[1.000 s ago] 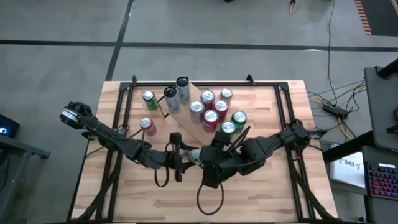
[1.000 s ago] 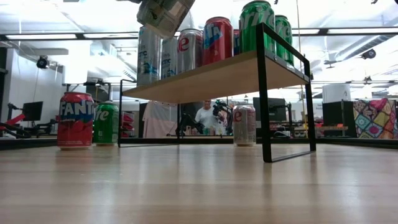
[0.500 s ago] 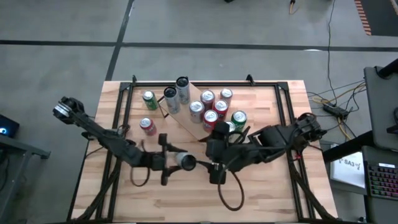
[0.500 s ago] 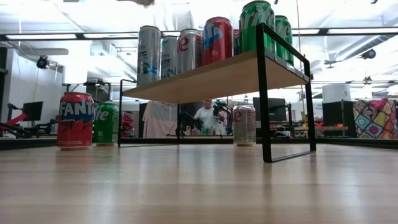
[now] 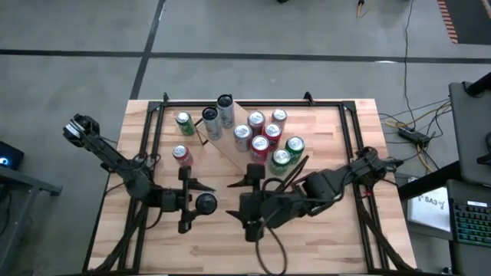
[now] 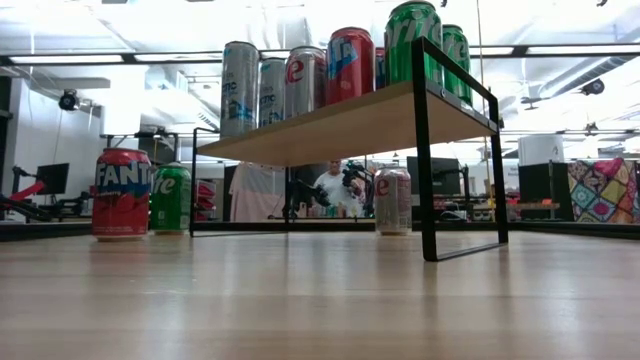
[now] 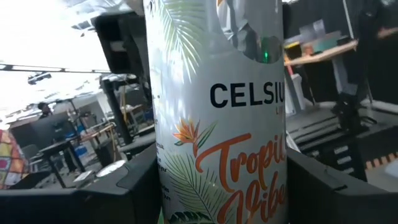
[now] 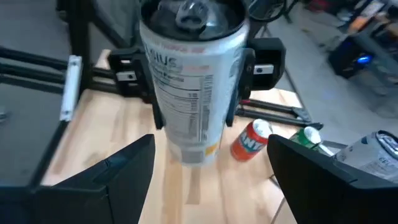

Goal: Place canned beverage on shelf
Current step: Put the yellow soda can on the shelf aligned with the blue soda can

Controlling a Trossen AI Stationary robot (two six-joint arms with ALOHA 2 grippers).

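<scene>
Both arms have drawn back from the shelf (image 5: 244,142) since a second ago. Left gripper (image 5: 204,203) clamps the Celsius can (image 8: 191,81) upright, top up. Right gripper (image 5: 247,207), fingers wide, faces it nearby.

Twelve cans in all: nine cans (image 5: 260,146) grouped at the one shelf (image 6: 350,125), two cans (image 5: 182,156) alone on the one bench (image 5: 330,245). One Celsius can (image 5: 205,203) is held apart.

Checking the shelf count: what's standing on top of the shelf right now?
On the shelf, the high view shows eight upright cans. None lies under it; one stands behind. The Celsius can stays in the left gripper.
</scene>
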